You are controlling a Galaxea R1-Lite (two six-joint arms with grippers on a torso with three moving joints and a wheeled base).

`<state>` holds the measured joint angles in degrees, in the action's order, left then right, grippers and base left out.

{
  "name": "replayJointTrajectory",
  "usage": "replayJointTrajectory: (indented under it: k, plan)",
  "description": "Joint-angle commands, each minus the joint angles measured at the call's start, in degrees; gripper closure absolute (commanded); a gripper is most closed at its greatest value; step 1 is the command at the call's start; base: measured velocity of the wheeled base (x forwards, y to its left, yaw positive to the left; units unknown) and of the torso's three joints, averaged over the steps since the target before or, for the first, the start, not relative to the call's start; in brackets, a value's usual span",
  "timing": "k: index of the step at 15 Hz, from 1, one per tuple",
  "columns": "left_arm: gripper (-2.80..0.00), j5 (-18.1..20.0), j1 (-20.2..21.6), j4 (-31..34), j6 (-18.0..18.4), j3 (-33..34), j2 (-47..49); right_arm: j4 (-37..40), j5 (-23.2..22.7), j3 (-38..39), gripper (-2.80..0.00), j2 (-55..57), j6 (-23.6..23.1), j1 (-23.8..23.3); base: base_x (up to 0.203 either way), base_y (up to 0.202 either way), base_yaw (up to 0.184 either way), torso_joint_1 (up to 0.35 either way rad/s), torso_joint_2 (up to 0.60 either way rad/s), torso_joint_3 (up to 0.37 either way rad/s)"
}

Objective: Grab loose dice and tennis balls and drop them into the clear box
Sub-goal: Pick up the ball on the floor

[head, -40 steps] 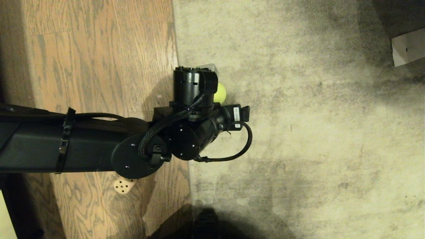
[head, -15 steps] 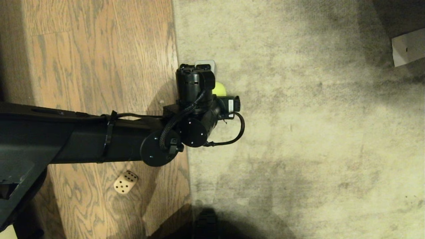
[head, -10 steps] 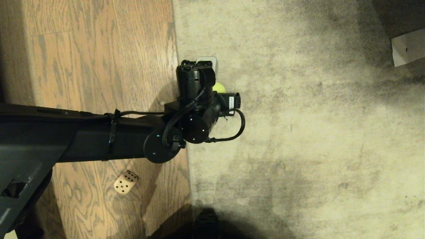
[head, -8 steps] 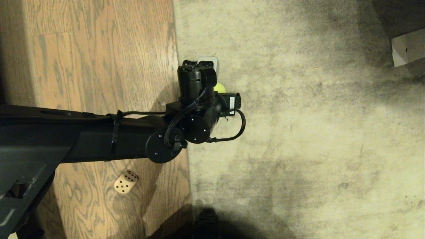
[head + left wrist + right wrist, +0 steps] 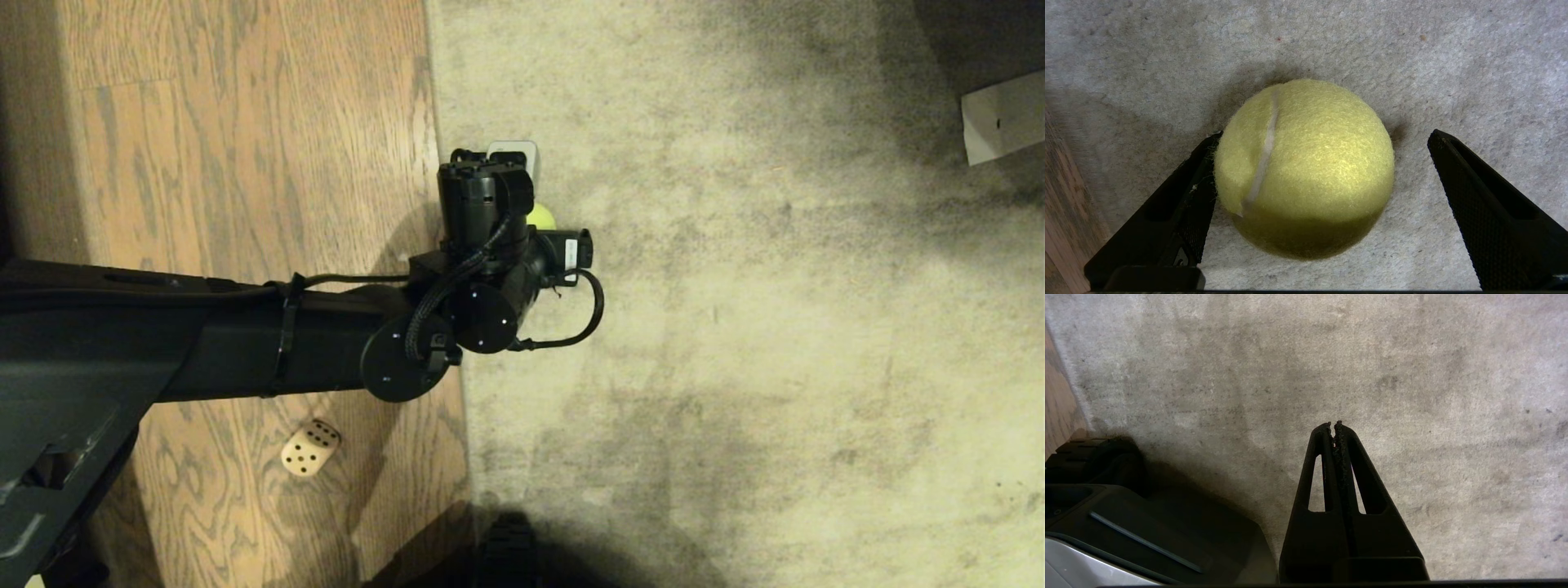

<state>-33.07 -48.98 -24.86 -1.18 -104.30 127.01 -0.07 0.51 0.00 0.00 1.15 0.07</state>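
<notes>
A fuzzy yellow-green tennis ball (image 5: 1304, 167) lies on the pale carpet close to the edge of the wood floor. My left gripper (image 5: 1325, 136) is open and pointing down, with one finger on each side of the ball. One finger (image 5: 1180, 212) touches the ball's side. The other finger (image 5: 1486, 216) stands off with a gap. In the head view only a sliver of the tennis ball (image 5: 542, 217) shows past the left wrist (image 5: 482, 220). A tan dice (image 5: 310, 447) lies on the wood floor under the left forearm. The clear box shows only an edge behind the left wrist. My right gripper (image 5: 1333, 424) hangs shut and empty over bare carpet.
The carpet edge (image 5: 445, 245) runs along the wood floor (image 5: 245, 122) just left of the ball. A pale flat piece (image 5: 1002, 114) lies at the far right on the carpet. My own dark base (image 5: 1126, 522) shows beside the right gripper.
The left arm has reached further out and sunk toward the ball, so the dice under its elbow is now fully uncovered. Over the last half second it has hardly moved.
</notes>
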Motion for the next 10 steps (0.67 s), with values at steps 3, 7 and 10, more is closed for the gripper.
replayJointTrajectory:
  k: [3,7,10]
  plan:
    - [-2.80,-0.1,-0.1,-0.2,0.0,0.2,-0.4,0.0,0.0,0.0,0.00,0.0,0.0,0.0,0.000,0.000,0.000,0.000,0.00,0.000]
    - [-2.80,-0.2,-0.1,-0.3,0.0,0.2,-1.3,0.0,0.0,0.1,0.00,0.0,0.0,0.0,0.000,0.000,0.000,0.000,0.00,0.000]
    - [-2.80,-0.2,-0.1,-0.3,0.0,0.2,-1.7,0.0,-0.1,0.1,0.00,0.0,0.0,0.0,0.000,0.000,0.000,0.000,0.00,0.000]
